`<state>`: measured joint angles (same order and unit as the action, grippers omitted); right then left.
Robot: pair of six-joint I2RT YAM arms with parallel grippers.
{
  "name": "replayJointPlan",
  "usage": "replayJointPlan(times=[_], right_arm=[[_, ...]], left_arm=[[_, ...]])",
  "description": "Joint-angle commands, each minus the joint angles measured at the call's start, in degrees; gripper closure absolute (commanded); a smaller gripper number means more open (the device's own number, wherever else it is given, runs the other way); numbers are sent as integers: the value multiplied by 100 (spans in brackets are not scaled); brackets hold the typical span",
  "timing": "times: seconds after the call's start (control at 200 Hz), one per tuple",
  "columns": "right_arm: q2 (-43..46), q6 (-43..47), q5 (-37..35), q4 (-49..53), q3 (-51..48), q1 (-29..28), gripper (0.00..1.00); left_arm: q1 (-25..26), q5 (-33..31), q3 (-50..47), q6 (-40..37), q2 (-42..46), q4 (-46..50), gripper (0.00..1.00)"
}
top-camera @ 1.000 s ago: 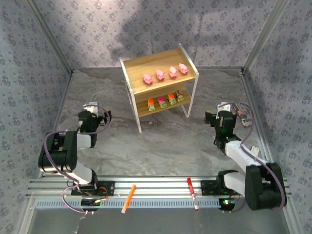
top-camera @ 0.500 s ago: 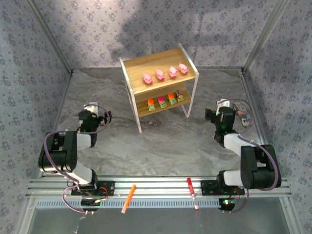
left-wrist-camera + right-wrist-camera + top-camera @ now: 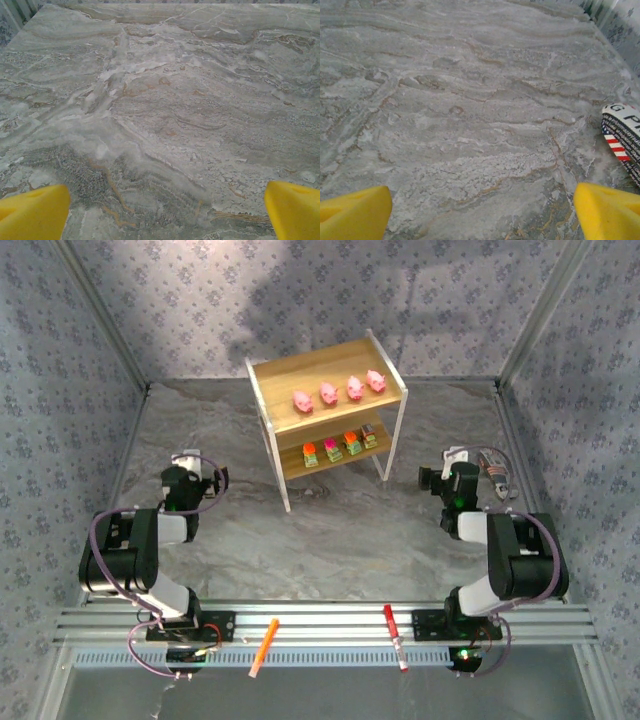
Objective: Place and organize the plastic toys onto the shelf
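wooden shelf (image 3: 290,373), matt marbled table (image 3: 330,535)

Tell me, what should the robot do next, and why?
Probably just rest. The four pigs line the top tier of the shelf, the four blocky toys fill the lower one, and the left arm and right arm sit folded back, jaws open and empty.

Marbled table (image 3: 330,535), wooden shelf (image 3: 298,368) on it, four pigs (image 3: 328,394) top tier, four blocky toys (image 3: 332,448) below
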<state>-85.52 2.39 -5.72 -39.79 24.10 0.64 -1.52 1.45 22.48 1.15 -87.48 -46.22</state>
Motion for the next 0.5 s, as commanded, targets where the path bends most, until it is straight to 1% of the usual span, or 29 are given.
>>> replayJointPlan(times=[0.0, 0.045, 0.495], right_arm=[[-73, -63, 369, -196, 35, 72, 2], [-70, -63, 373, -168, 37, 85, 0], [-64, -73, 404, -198, 29, 101, 0]], left_arm=[[-49, -29, 125, 21, -41, -32, 0], [-43, -31, 125, 18, -41, -34, 0], [-44, -27, 126, 10, -41, -37, 0]])
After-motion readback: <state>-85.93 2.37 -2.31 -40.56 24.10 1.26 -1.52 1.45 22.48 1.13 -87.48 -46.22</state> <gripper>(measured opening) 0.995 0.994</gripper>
